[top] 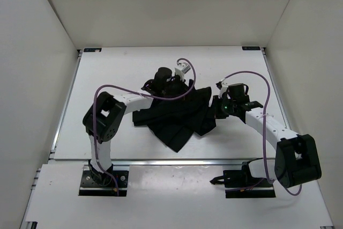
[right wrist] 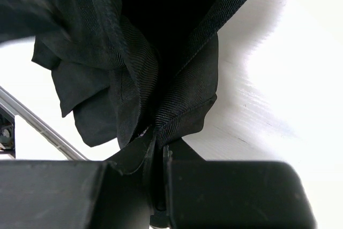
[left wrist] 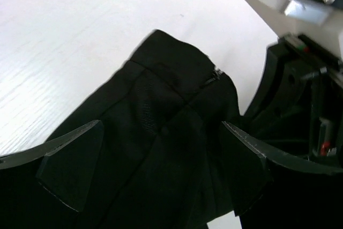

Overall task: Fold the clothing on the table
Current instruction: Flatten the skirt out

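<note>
Though the top view hid it, the right gripper [right wrist: 159, 149] pinched the clothing [right wrist: 107, 52] in wrist view; the left gripper [left wrist: 161, 127] gaped over it

Top view high, looking down; wrist views close, sharing the clothing [left wrist: 161, 127]
</note>
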`<state>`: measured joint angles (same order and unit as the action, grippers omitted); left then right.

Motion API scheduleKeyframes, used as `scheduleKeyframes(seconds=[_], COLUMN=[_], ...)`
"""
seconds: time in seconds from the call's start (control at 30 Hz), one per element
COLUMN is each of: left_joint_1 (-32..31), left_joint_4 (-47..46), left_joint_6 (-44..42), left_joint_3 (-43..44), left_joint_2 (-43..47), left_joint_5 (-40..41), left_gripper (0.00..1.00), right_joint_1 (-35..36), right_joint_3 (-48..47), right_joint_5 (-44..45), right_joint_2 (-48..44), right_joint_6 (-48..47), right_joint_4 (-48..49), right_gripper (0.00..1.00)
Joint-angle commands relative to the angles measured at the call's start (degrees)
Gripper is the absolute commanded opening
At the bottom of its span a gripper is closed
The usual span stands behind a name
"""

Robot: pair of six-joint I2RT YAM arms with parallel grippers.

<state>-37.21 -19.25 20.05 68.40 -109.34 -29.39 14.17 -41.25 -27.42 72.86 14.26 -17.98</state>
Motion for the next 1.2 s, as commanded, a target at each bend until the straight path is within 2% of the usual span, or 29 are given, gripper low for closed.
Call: scheduleKeyframes(seconds=[0.0,0.17,0.37,0.57,0.63,0.7,0.73,0.83,0.93,0.97,1.0,1.07,1.17], left_joint_1=[0.4,-1.4,-2.5,-4.3,-4.6,-4.2,-3.8,-3.2,-3.0,-3.0,-3.0,-2.3,-1.3], left_joint_4=[-7.3,-3.4,-6.0,-6.5,-6.3,-6.4,-6.9,-6.7,-6.4,-6.6,-6.8,-6.8,-5.1], left_joint_6=[-5.5,-13.3,-12.4,-12.5,-12.7,-12.3,-11.8,-11.8,-12.1,-11.3,-10.6,-9.0,-9.2], left_joint_3=[1.3,4.3,5.3,7.4,8.0,8.1,8.4,10.4,11.4,11.2,11.4,11.4,10.9], left_joint_2=[-1.0,-2.8,-4.7,-7.8,-8.6,-9.6,-9.7,-11.0,-11.5,-11.1,-11.4,-11.0,-8.2], left_joint_5=[-9.8,-11.1,-9.9,-8.7,-7.4,-4.9,-4.6,-5.9,-6.0,-6.3,-6.3,-5.4,-4.1], left_gripper=[0.98,0.99,0.99,0.89,0.9,0.99,0.98,0.83,0.56,0.41,0.22,0.0,0.0], right_joint_1=[0.2,-0.1,-0.5,0.3,0.6,0.5,0.9,1.1,0.4,0.6,0.7,0.5,-0.2], right_joint_3=[-0.7,-0.8,-1.3,-2.2,-3.0,-3.8,-4.2,-4.3,-4.2,-4.4,-5.0,-5.5,-6.5], right_joint_5=[-0.1,-0.2,-0.7,-1.1,-1.1,-0.9,-1.1,-0.7,-1.4,-1.5,-1.5,-0.6,0.3], right_joint_2=[-1.9,-2.5,-2.0,-2.2,-2.1,-2.2,-2.5,-2.4,-2.4,-2.2,-2.1,-1.2,-0.5], right_joint_6=[0.5,0.4,0.3,-0.6,-0.5,-1.3,-1.3,-1.6,-1.2,-1.3,-1.1,-1.6,-2.3], right_joint_4=[0.8,0.1,-1.4,-2.1,-2.7,-3.6,-4.1,-4.2,-4.3,-4.3,-4.3,-4.6,-5.5], right_gripper=[0.0,0.0,0.01,0.0,0.0,0.0,0.0,0.0,0.0,0.0,0.0,0.0,0.0])
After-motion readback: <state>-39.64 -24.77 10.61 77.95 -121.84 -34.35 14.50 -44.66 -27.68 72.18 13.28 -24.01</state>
